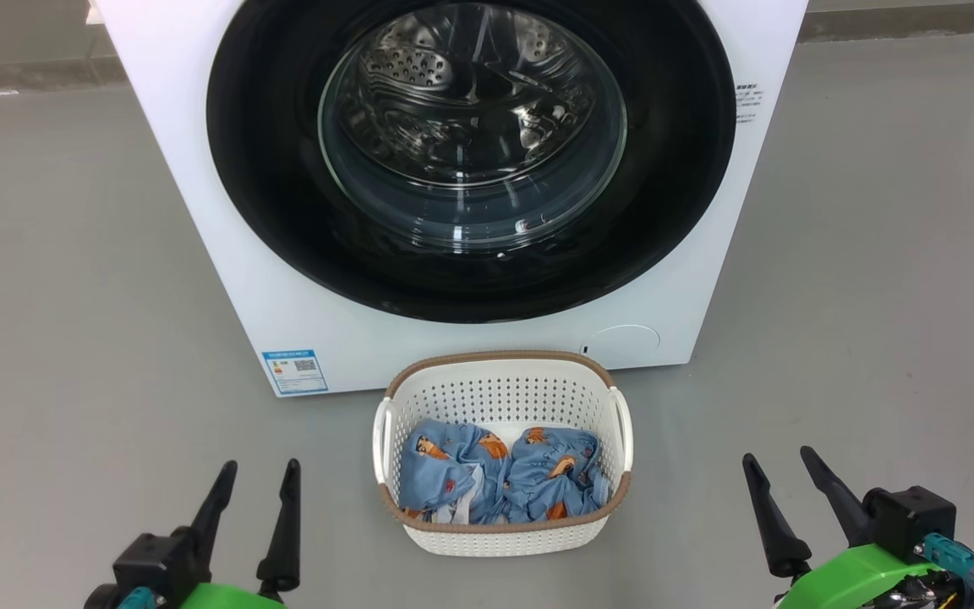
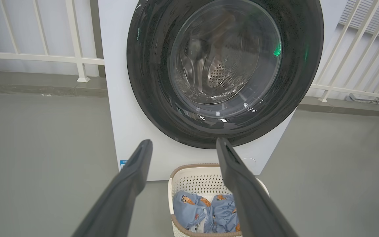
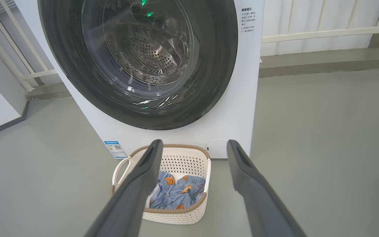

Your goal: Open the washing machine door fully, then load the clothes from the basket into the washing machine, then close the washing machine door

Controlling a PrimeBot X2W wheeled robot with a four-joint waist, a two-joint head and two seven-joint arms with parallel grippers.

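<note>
Here, in the head view, the closed washing machine door (image 1: 267,169) faces the basket (image 1: 504,397) of clothes (image 1: 500,474) just before the washing machine (image 1: 326,338); left gripper (image 1: 259,463) and right gripper (image 1: 775,453) hang farther from it, fingers (image 1: 286,516) apart. Each wrist view looks between spread fingers toward that door.

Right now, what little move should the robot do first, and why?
Probably raise one gripper to the black rim of the washing machine door and start pulling it open. The door is shut against the washing machine, the clothes lie in the basket, and the left gripper and right gripper are open and empty. I cannot tell where its handle is.
</note>
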